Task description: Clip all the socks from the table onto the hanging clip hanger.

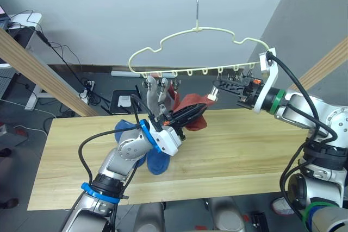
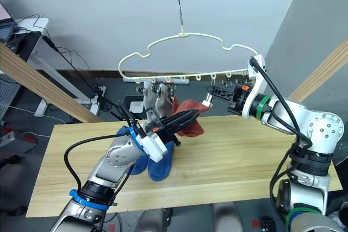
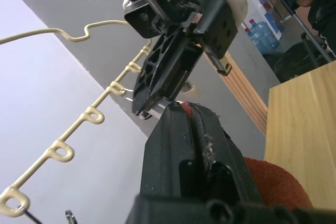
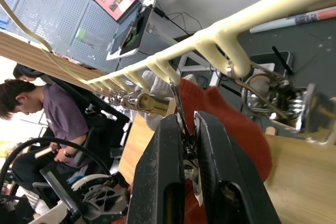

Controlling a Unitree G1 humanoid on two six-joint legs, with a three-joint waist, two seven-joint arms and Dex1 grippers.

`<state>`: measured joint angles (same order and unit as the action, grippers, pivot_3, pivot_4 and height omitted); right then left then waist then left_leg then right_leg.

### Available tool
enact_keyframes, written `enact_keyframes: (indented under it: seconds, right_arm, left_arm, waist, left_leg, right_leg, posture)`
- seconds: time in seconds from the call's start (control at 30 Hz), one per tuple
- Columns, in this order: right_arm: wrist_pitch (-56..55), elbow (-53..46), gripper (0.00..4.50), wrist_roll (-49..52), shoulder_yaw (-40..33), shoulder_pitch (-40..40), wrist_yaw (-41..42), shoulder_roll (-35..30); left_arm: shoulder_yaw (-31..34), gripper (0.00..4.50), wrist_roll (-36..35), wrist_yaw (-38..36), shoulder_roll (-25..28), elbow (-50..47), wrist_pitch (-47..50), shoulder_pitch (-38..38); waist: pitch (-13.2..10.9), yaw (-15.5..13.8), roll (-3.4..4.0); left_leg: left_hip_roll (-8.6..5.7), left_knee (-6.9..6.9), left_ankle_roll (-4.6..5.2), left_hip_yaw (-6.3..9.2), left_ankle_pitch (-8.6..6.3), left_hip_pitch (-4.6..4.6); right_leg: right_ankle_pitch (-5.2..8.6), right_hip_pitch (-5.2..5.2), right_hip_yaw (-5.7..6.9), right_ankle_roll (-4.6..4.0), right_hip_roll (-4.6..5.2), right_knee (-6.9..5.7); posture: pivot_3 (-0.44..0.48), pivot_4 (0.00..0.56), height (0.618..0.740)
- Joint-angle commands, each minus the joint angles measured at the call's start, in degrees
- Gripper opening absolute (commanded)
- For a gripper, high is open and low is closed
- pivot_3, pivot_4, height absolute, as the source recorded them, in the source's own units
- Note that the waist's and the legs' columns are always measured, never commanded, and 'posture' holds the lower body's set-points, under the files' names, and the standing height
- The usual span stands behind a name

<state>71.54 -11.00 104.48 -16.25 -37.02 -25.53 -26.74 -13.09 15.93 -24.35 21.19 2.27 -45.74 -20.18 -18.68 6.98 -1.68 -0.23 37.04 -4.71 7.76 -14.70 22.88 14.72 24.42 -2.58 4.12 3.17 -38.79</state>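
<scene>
Rust red sock (image 1: 193, 113) pinched in left gripper (image 1: 200, 110); right gripper (image 1: 216, 87) squeezes a metal clip (image 4: 185, 129).

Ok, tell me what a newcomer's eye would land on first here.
The pale clip hanger hanging above the table, with two grey socks already clipped at its left end. Below it, the left hand lifts a rust red sock, while the right hand pinches a metal clip.

Even indoor light, soft shadows, sharp focus.
</scene>
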Motion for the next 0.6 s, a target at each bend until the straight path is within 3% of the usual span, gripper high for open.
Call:
enact_keyframes:
  seconds: [0.03, 0.23, 0.4, 0.57, 0.6]
  right_arm:
    - [-3.74, -0.97, 0.77, 3.75, 3.54, 1.75, -0.63, -2.82]
    - [-8.98, -1.93, 2.82, 7.27, 7.25, 2.61, -0.22, -7.11]
    - [-9.0, -1.83, 4.45, 7.84, 4.54, 5.21, 4.66, -14.98]
    - [-5.76, -8.92, 4.45, -2.15, 1.02, 11.42, 17.5, -25.63]
    - [-6.41, -11.82, 4.49, -5.62, 0.26, 13.48, 19.81, -26.91]
  left_arm:
    - [-0.08, 0.0, -0.13, 1.11, 0.23, -0.95, -1.1, -0.02]
    - [-0.4, 0.0, 0.27, 1.57, -0.54, -0.65, -0.51, -0.87]
    - [-0.69, 0.0, 0.39, 1.87, -1.1, 1.07, 0.96, -1.42]
    - [-1.88, 0.0, -2.39, -0.13, -2.05, 3.51, 4.21, -2.27]
    - [-2.19, 0.24, -5.83, -1.87, -2.95, 3.97, 7.43, -2.21]
  waist:
    - [0.0, 0.0, 0.0]
    - [0.0, 0.14, 0.0]
    - [0.0, 0.06, 0.0]
    - [-0.01, -0.23, 0.01]
    - [-0.01, -0.31, 0.01]
  left_leg:
    - [0.0, 0.0, 0.0, 0.0, 0.0, 0.0]
    - [0.0, 0.0, 0.0, -0.02, 0.0, 0.03]
    - [0.0, -0.01, 0.0, 0.0, 0.0, 0.04]
    - [0.01, -0.02, 0.02, -0.03, -0.01, 0.09]
    - [0.02, -0.04, 0.02, -0.03, -0.01, 0.09]
  right_leg:
    - [0.0, 0.0, 0.0, 0.0, 0.0, 0.01]
    - [0.0, 0.02, -0.02, 0.0, 0.0, 0.02]
    - [0.0, 0.02, 0.0, 0.0, 0.0, 0.06]
    - [0.0, 0.02, 0.01, 0.01, 0.0, 0.18]
    - [0.0, 0.02, 0.02, 0.01, 0.0, 0.19]
  posture:
    - [-0.207, 0.3, 0.74]
    - [-0.212, 0.304, 0.74]
    - [-0.215, 0.31, 0.74]
    - [-0.232, 0.317, 0.74]
    - [-0.236, 0.319, 0.74]
